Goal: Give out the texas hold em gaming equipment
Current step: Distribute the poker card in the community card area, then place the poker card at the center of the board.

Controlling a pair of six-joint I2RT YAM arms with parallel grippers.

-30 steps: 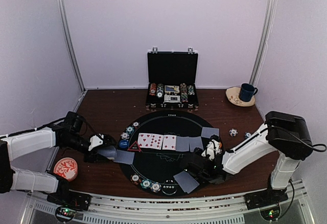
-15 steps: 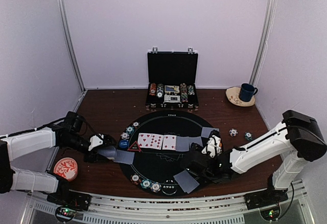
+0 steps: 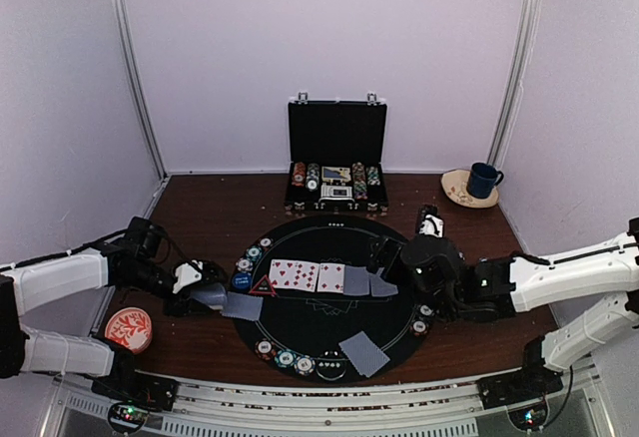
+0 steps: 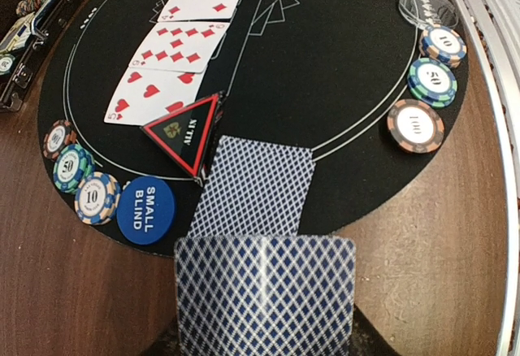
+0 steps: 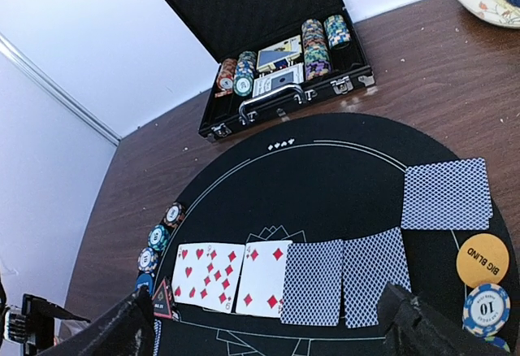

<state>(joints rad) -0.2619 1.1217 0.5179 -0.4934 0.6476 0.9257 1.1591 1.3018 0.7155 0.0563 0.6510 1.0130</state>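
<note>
Distribution was judged mostly done: cards [image 3: 305,275] and chips [image 3: 285,358] were laid on the mat [image 3: 319,329]. A deck of face-down cards [image 4: 266,291] was clamped in the left gripper [image 3: 205,295]; the right gripper [image 5: 266,303] was spread empty.

Your right gripper [image 5: 266,311] hangs over the round black mat [image 5: 341,169], fingers [image 5: 114,332] spread wide and empty. In a row below you lie face-up red cards [image 5: 236,279] and two face-down cards [image 5: 313,283]. A third face-down card [image 5: 447,193], the orange BIG BLIND disc [image 5: 482,260] and a chip [image 5: 486,307] sit at the mat's right edge. The open briefcase [image 5: 268,39] stands beyond its far edge.
</note>
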